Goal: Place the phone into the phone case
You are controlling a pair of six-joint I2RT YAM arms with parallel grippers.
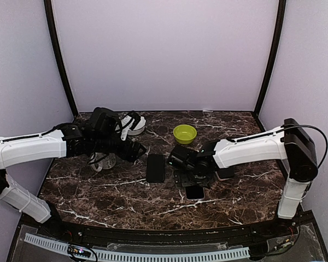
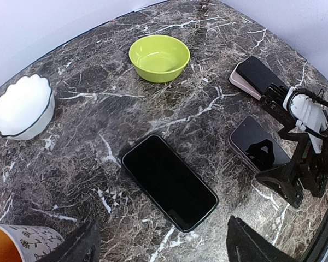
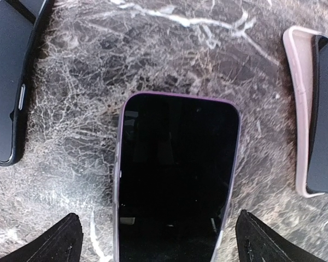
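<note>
A purple-edged phone (image 3: 175, 180) lies screen up on the marble table (image 1: 98, 191); it also shows in the top view (image 1: 195, 191) and the left wrist view (image 2: 258, 144). My right gripper (image 3: 158, 240) is open just above it, its fingertips either side of the phone's near end. A pink case (image 3: 296, 109) lies to its right with a dark phone (image 3: 325, 120) resting askew on it. A black phone (image 2: 169, 182) lies flat in front of my left gripper (image 2: 167, 248), which is open and empty above the table.
A green bowl (image 1: 185, 133) stands at the back centre. A white scalloped bowl (image 2: 22, 106) stands at the back left. A patterned cup (image 2: 16, 245) stands under my left arm. The black phone (image 1: 155, 167) lies between the two grippers.
</note>
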